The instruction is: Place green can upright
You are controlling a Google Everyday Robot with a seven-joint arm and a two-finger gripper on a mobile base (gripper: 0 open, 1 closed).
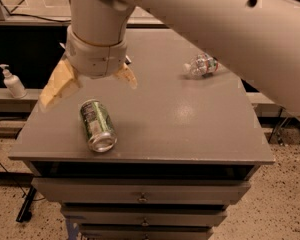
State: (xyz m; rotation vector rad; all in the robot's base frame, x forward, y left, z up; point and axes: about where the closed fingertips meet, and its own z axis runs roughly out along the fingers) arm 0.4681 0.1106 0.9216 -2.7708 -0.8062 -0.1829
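Observation:
The green can (97, 125) lies on its side near the front left of the grey cabinet top (190, 129), its silver end facing the front edge. My gripper (88, 83) hangs just above and behind the can. It is open, with one tan finger (57, 85) to the left and the other tan finger (126, 76) to the right. The can lies below the gap between them, untouched.
A clear plastic water bottle (202, 65) lies on its side at the back right of the top. A white soap dispenser (12, 82) stands on a ledge to the left. Drawers (140, 196) run below the front edge. My arm fills the upper right.

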